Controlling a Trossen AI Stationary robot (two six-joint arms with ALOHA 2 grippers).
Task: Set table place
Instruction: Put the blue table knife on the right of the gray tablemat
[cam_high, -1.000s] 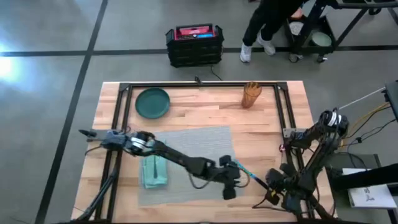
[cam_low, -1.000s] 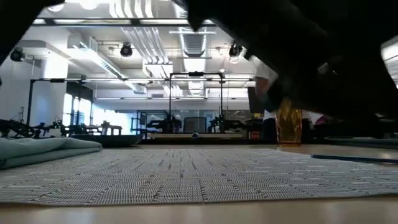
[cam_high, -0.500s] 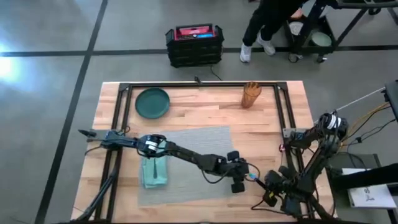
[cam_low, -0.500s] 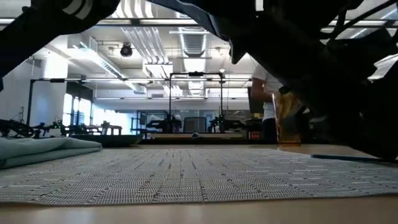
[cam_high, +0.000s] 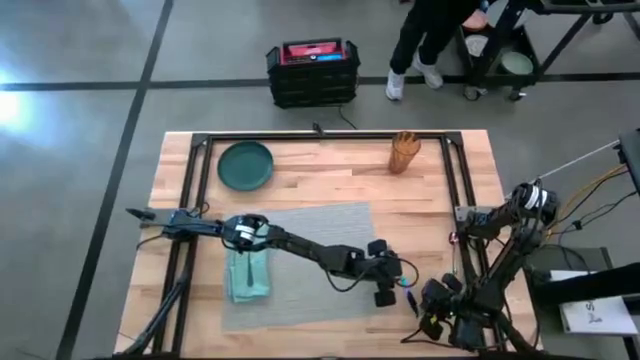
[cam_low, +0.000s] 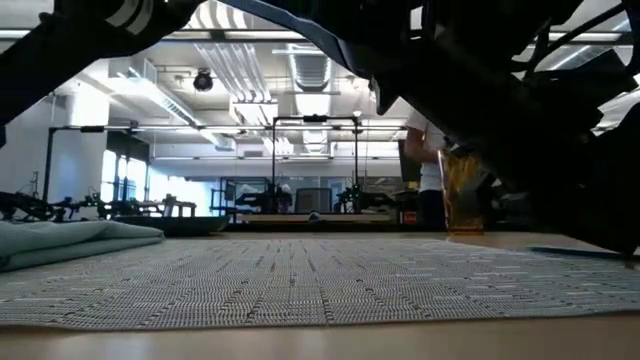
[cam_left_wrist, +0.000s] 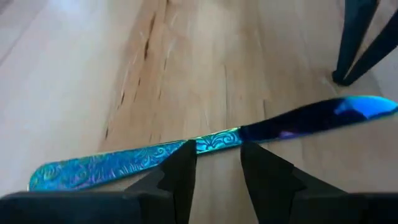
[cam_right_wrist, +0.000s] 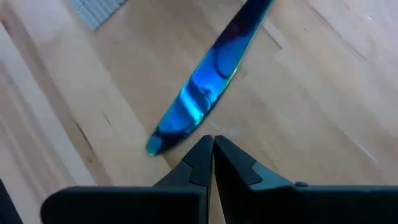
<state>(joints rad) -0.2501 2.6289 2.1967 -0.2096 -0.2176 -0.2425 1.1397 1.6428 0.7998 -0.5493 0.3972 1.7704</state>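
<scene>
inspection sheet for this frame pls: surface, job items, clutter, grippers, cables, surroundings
Surface: wooden table, black rail frame.
Job's things: grey placemat; teal napkin on its left part; iridescent blue knife on bare wood right of the mat; green plate and amber glass at the far side.
Clutter: nothing seen.
Grippers: left gripper open, over the knife; right gripper shut, beside the blade tip.
Cables: on the right arm's base.
Surroundings: black crate, person beyond the table.
</scene>
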